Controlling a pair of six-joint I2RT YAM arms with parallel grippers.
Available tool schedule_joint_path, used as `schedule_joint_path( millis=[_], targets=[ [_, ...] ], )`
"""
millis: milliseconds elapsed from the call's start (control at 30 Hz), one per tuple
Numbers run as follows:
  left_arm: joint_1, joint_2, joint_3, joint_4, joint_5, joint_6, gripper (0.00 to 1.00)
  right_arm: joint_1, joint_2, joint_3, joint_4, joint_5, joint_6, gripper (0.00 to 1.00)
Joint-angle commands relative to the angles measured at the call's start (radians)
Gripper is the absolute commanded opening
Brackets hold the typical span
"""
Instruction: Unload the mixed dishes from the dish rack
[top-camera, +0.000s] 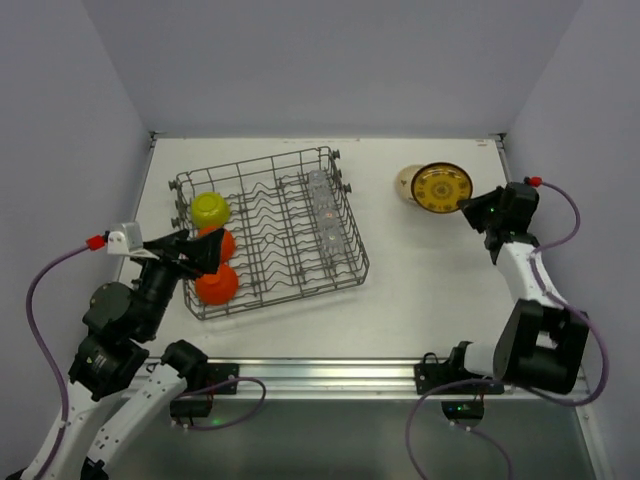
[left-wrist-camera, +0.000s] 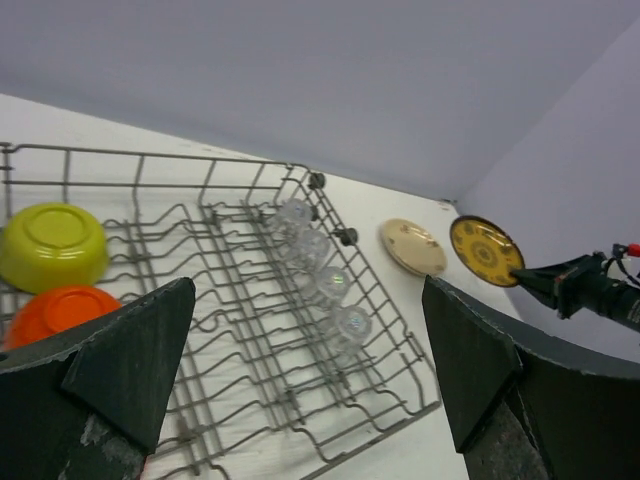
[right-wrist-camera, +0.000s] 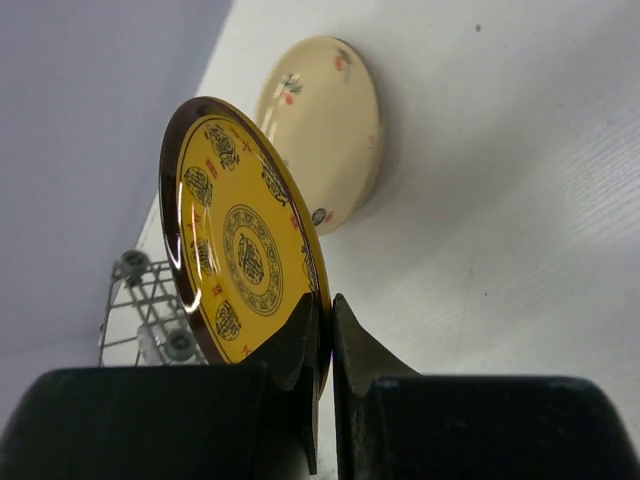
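Right hand (right-wrist-camera: 322, 312) clamps the brown-gold patterned plate (right-wrist-camera: 245, 250) by its rim, its marks unreadable; bare counter (right-wrist-camera: 500, 200) lies to the hand's right. Left hand (left-wrist-camera: 310, 360) gapes, released, above the dish rack (top-camera: 265, 235).

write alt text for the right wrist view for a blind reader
The right gripper's fingers pinch the rim of a brown-edged gold patterned plate, held tilted over a white table. Behind it rests a cream plate, and a corner of the grey wire dish rack shows at lower left.
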Motion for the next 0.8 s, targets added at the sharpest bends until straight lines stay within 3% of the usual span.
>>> schedule_joint_path(
  millis=[0, 100, 200, 433, 767],
  targets=[
    [-0.002, -0.041, -0.082, -0.109, -0.141, 0.146, 1.0, -0.003, 0.198, 0.107, 0.106, 0.037, 0.144, 0.0],
    [-0.002, -0.079, -0.137, -0.143, -0.184, 0.157, 1.0, -0.003, 0.374, 0.302, 0.032, 0.069, 0.144, 0.0],
    [-0.002, -0.152, -0.189, -0.108, -0.169, 0.157, 1.0, -0.004, 0.497, 0.382, -0.012, 0.073, 0.142, 0.0],
    [-0.002, -0.274, -0.205, -0.112, -0.179, 0.16, 1.0, 0.058, 0.611, 0.537, -0.088, 0.126, 0.064, 0.0],
    [-0.002, -0.286, -0.211, -0.103, -0.161, 0.165, 1.0, 0.094, 0.655, 0.525, -0.107, 0.172, 0.075, 0.04]
  ],
)
